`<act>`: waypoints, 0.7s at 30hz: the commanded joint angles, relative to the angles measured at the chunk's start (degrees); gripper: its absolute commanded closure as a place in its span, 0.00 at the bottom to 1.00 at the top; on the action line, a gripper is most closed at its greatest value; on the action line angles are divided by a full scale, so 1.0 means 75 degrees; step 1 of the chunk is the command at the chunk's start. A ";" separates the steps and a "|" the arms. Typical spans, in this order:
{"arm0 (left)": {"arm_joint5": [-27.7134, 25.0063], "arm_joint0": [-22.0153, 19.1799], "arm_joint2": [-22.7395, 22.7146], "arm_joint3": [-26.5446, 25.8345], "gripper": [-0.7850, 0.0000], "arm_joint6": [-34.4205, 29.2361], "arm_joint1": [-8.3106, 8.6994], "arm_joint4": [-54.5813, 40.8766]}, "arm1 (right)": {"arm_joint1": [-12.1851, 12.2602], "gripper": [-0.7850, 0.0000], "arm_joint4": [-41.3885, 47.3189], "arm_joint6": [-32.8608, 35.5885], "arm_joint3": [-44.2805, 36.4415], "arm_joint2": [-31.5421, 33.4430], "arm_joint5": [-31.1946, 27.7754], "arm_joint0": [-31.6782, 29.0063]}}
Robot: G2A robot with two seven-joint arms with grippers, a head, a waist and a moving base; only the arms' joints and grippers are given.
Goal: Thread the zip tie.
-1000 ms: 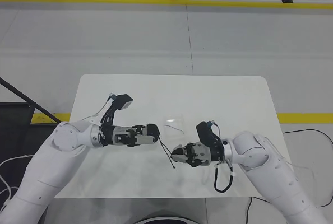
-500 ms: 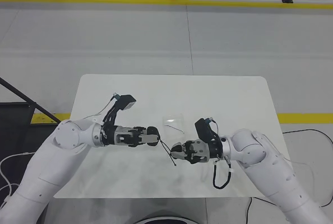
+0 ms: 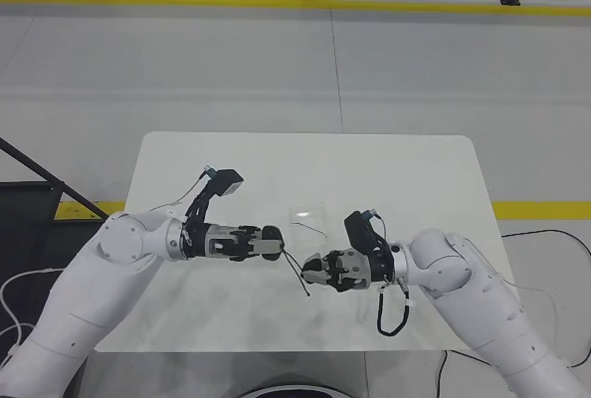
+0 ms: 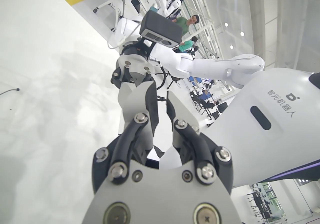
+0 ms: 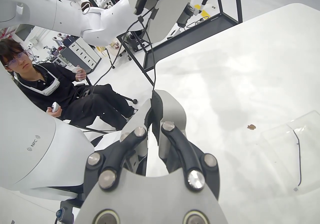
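A thin black zip tie (image 3: pixel 295 274) hangs in the air between both grippers above the white table (image 3: pixel 405 169), and its tail points toward the table's front edge. My left gripper (image 3: pixel 274 245) is closing on one end of it, its narrow jaws showing in the left wrist view (image 4: pixel 162 95). A little to its right, my right gripper (image 3: pixel 312 269) pinches the strap. In the right wrist view the strap (image 5: pixel 152 60) rises from my shut right gripper (image 5: pixel 153 95) up to the left gripper (image 5: pixel 150 7).
A clear plastic bag (image 3: pixel 307 212) lies flat on the table just behind the grippers, with a second black zip tie (image 3: pixel 310 227) on it (image 5: pixel 298 157). A small brown speck (image 5: pixel 251 127) sits beside the bag.
The left gripper has edged slightly toward the table's front and closer to the right gripper. The right gripper still holds the zip tie.
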 commanded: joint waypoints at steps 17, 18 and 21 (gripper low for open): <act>-0.0174 -0.0070 0.0038 0.0218 1.00 0.0174 0.0056 -0.0188 | 0.0084 1.00 -0.0050 -0.0086 -0.0230 -0.0049 0.0000 -0.0024; -0.0175 -0.0075 0.0025 0.0250 1.00 0.0175 0.0057 -0.0237 | 0.0103 1.00 -0.0032 -0.0092 -0.0308 -0.0030 0.0000 -0.0059; -0.0188 -0.0079 -0.0016 0.0305 1.00 0.0189 0.0064 -0.0302 | 0.0172 1.00 0.0017 -0.0058 -0.0523 0.0038 0.0000 -0.0163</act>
